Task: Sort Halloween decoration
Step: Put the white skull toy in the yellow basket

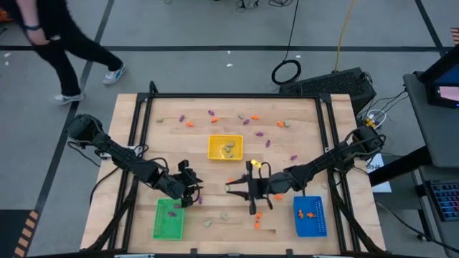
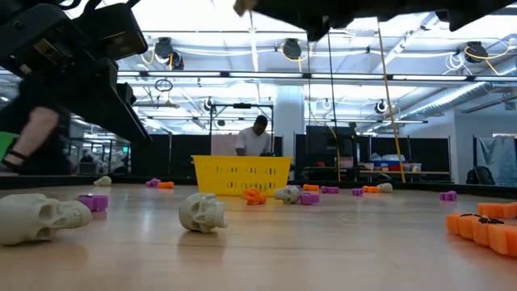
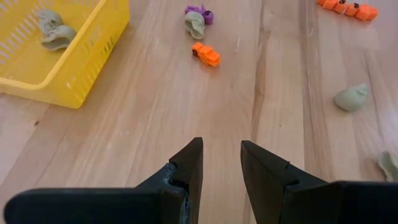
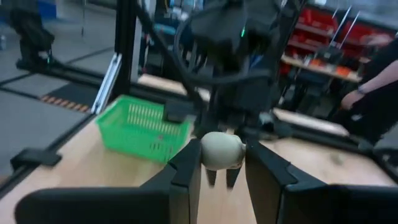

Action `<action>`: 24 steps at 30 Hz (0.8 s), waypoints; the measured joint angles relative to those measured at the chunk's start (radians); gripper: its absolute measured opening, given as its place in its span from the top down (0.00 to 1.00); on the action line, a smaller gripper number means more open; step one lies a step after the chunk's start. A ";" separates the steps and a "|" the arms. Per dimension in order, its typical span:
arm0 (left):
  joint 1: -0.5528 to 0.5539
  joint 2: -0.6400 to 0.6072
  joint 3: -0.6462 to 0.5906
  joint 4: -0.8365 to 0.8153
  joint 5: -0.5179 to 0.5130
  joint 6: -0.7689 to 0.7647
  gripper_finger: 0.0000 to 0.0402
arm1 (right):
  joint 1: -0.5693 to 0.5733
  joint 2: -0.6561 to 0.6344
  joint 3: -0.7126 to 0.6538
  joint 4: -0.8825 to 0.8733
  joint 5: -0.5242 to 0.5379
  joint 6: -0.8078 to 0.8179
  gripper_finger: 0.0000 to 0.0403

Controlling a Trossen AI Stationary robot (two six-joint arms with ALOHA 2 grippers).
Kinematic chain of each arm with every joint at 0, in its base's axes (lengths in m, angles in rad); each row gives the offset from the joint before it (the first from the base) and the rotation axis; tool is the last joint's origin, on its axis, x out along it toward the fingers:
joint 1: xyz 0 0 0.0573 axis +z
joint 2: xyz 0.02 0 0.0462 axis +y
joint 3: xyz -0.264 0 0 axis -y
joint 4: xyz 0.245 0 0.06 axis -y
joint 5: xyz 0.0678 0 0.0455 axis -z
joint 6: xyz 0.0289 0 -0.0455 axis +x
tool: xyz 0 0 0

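A small pale beige-grey skull trinket is gripped between the right gripper's fingers above mid-worktop, the empty left gripper's fingers parted; carriage to the yellow mesh tray seems next.

Three trays: one yellow tray, one green tray, one blue tray.

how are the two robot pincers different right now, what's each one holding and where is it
The right pincer grips a pale beige-grey skull trinket between its fingers; the left pincer holds nothing, its fingers slightly apart over bare wood. In the high view, the right pincer sits near the table's middle, below the yellow plastic tray, while the left pincer is beside the green plastic tray. Both are dark two-finger pincers.
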 joint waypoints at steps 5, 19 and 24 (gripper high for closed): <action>0.000 0.000 0.000 0.000 -0.007 0.001 0.73 | -0.002 0.000 0.000 0.066 0.000 -0.007 0.80; 0.000 0.000 0.000 0.095 -0.069 0.110 0.73 | -0.001 0.068 -0.127 0.332 -0.001 0.004 0.80; 0.000 0.000 0.000 0.137 -0.076 0.154 0.73 | -0.001 0.068 -0.163 0.398 -0.001 0.008 0.80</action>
